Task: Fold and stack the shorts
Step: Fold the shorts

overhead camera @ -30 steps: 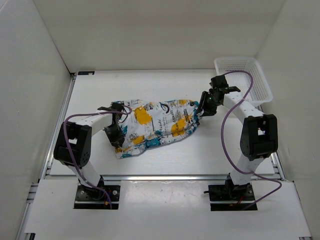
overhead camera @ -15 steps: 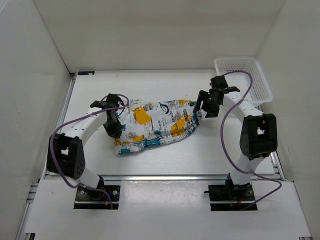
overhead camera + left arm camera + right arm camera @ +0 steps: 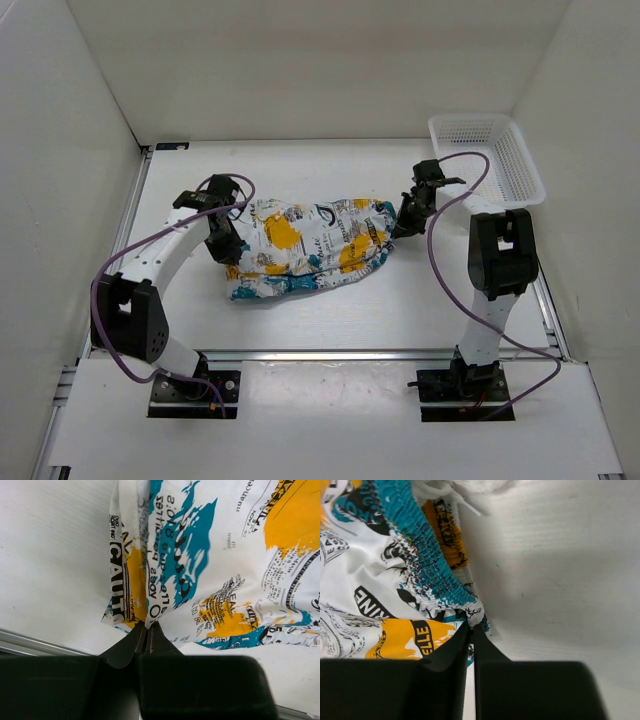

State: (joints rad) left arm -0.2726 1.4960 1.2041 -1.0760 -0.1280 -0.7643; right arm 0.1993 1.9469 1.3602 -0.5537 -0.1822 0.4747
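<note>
The shorts [image 3: 310, 245], white with yellow-orange, teal and black print, lie spread across the middle of the table. My left gripper [image 3: 228, 250] is at their left end, shut on a fold of the leg hem [image 3: 150, 615]. At the right end my right gripper [image 3: 403, 222] is shut on the teal elastic waistband [image 3: 472, 614]. In the right wrist view the gathered waistband runs up and left from the jaws, and a white drawstring [image 3: 467, 506] trails near the top.
A white lattice basket [image 3: 488, 160] stands at the back right corner. White walls enclose the table on three sides, and a metal rail [image 3: 320, 353] runs along the near edge in front of both arm bases.
The left arm swung out and back toward the shorts' left end and shut on the hem. The right gripper moved down and closed on the waistband. The cloth is pulled flatter.
</note>
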